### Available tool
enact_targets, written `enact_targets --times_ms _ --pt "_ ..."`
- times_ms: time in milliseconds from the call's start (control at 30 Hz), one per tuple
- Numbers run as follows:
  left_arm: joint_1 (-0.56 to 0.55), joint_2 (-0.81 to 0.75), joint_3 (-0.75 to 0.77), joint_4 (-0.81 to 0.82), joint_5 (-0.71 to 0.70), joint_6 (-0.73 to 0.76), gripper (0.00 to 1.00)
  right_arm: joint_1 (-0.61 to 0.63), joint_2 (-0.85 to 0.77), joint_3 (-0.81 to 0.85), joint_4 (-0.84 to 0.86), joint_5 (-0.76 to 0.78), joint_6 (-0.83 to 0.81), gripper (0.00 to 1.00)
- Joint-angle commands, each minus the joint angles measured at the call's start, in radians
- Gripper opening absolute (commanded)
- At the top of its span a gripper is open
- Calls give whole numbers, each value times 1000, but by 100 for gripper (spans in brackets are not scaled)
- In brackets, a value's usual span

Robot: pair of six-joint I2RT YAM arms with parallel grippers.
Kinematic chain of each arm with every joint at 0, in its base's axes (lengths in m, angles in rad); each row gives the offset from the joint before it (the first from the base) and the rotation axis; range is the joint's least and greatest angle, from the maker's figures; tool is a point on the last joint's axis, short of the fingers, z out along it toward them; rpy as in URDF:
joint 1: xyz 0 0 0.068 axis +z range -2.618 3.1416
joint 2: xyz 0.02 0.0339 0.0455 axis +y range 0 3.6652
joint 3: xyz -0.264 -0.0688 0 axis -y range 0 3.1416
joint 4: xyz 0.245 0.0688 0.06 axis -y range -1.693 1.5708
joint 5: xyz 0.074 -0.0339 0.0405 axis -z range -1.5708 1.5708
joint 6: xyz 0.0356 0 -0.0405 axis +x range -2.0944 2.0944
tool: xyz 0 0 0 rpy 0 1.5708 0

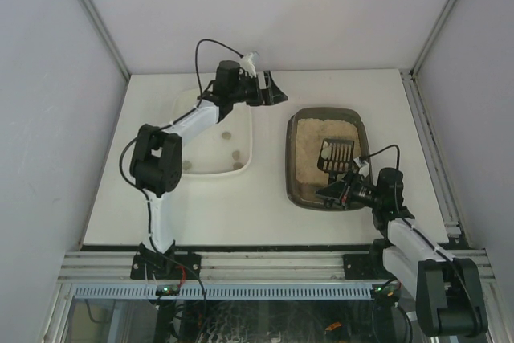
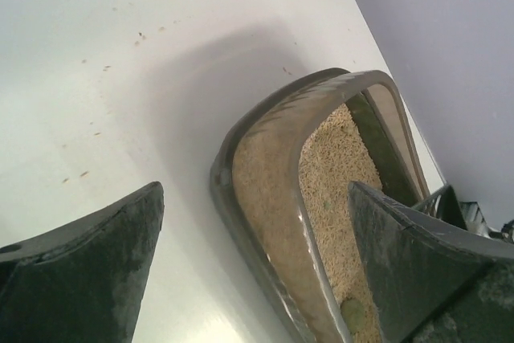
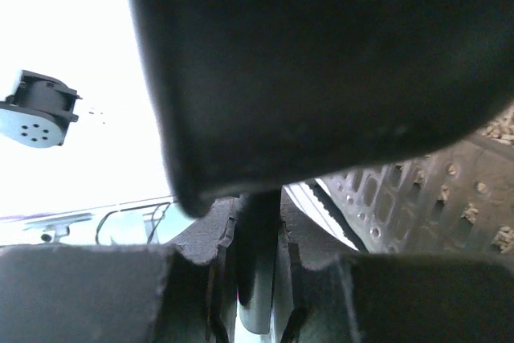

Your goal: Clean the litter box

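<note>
1. Well, the litter box (image 1: 325,111) sits on the right half of the table (image 1: 241,206). It is just beside the white tub (image 1: 250,138) and directly ahead of the right arm, with tan litter spread over its floor.
2. The right gripper (image 1: 341,188) is clamped tight on the handle of the black slotted scoop (image 1: 336,153), whose blade lies inside the box.
3. The left gripper (image 1: 275,89) hangs by the tub's far right corner, fingers spread wide with nothing between them.
4. To my eye the box is stiff, thin, smooth plastic, probably slick to pinch. Loaded with litter it likely has some weight, and that weight would shift if the box tips.
5. The rim looks like the sensible hold: pinch over the lip of the wall nearest the tub and keep the box level.
</note>
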Motion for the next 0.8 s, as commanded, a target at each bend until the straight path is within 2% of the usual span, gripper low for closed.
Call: enact_targets --times_ms 0,33,67,133,200,267,333,367,400,467,533,600,767 --pt "25 -198 -68 -48 -81 88 100 -25 -19 -56 393 -115 211 0" --pt "31 -219 -85 -59 -88 93 100 -30 -33 -64 404 -105 221 0" --pt "38 -239 -99 -72 -94 98 100 -21 -51 -50 318 -70 191 0" --pt "55 -275 -131 -95 -104 107 100 77 -76 0 147 -3 59 0" --pt "69 -312 -180 -106 -109 108 100 133 -79 24 145 -13 63 0" --pt "80 -352 -219 -117 -119 113 100 23 -116 -9 247 -50 162 0" --pt "84 -386 -246 -155 -145 129 100 -74 -165 -7 129 -37 114 0" --pt "85 -398 -247 -186 -166 146 100 -57 -173 15 38 -21 55 0" --pt "85 -405 -235 -233 -200 163 100 10 -168 21 18 -7 42 0" --pt "86 -403 -185 -347 -233 202 100 63 -157 20 55 -15 75 0" --pt "89 -409 -154 -423 -256 235 100 -10 -197 16 55 -39 93 0" --pt "97 -437 -171 -429 -274 239 100 -80 -233 13 6 -46 74 0" --pt "136 -474 -191 -439 -277 213 100 -32 -190 -17 46 -70 89 0"
